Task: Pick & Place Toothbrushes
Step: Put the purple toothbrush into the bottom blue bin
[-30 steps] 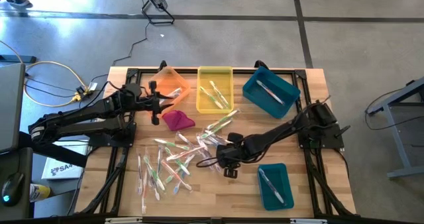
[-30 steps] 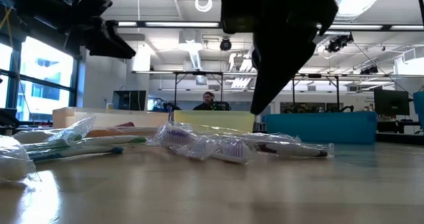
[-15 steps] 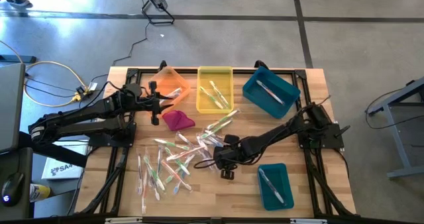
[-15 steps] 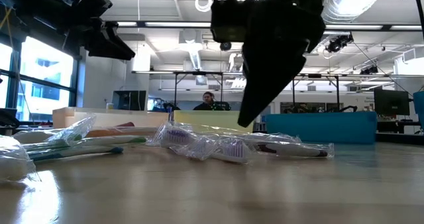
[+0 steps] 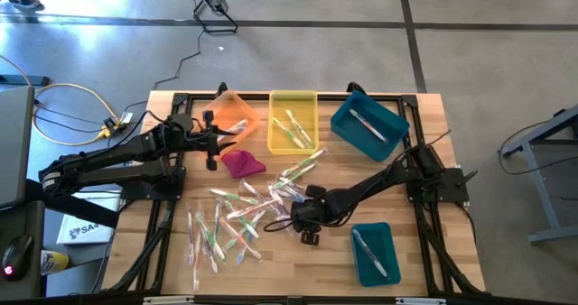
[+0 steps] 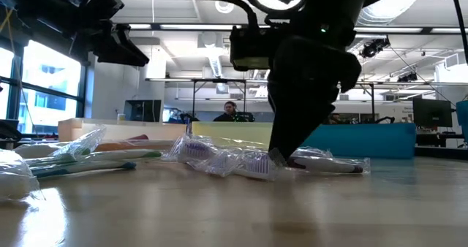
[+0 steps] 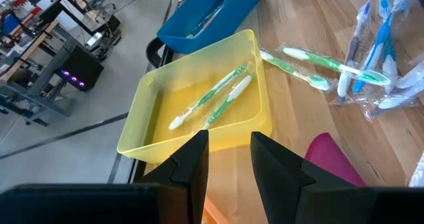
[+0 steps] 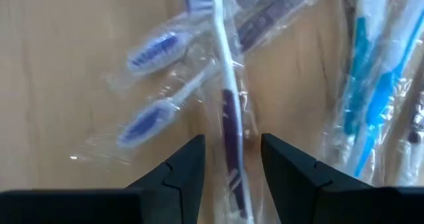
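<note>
Right wrist view — right gripper [image 8: 230,159] open, straddling a purple toothbrush [image 8: 228,128].

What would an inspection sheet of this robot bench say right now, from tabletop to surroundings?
Surface: wooden table, dark frame rails along its edges.
Job's things: wrapped toothbrushes scattered mid-table; green ones lie in the yellow bin; one each in the two teal bins.
Clutter: magenta cloth lump; orange bin, tilted.
Grippers: right pincer open, lowered astride a purple-handled toothbrush; left pincer open, holding nothing, hanging by the orange and yellow bins.
Cables: yellow and black leads on the floor left of the table.
Surroundings: concrete floor; a person sits far behind the table.
</note>
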Controlling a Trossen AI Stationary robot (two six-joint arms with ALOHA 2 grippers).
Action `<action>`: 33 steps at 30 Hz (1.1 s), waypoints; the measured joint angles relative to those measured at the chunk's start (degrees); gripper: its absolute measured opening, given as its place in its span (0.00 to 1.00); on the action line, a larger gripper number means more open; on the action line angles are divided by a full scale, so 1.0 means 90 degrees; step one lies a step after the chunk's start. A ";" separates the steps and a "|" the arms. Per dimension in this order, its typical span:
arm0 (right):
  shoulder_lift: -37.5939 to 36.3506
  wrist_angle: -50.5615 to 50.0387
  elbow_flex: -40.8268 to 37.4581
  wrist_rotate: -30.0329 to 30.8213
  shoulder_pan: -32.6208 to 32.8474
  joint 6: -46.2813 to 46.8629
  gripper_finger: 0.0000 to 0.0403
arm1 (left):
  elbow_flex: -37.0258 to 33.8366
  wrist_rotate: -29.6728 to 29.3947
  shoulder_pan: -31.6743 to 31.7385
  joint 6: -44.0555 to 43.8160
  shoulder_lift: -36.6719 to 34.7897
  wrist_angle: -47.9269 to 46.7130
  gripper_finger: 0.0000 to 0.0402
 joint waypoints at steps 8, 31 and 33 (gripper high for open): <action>0.0015 -0.0056 0.0002 0.0048 -0.0002 -0.0002 0.32 | 0.0000 0.0000 0.0000 0.0000 0.0000 0.0003 0.27; 0.0012 -0.0066 0.0002 -0.0276 -0.0002 -0.0019 0.02 | 0.0000 0.0000 0.0000 0.0000 0.0000 0.0005 0.27; 0.0012 -0.0064 0.0002 -0.0295 -0.0002 -0.0019 0.02 | 0.0000 0.0000 0.0000 0.0000 0.0000 0.0005 0.27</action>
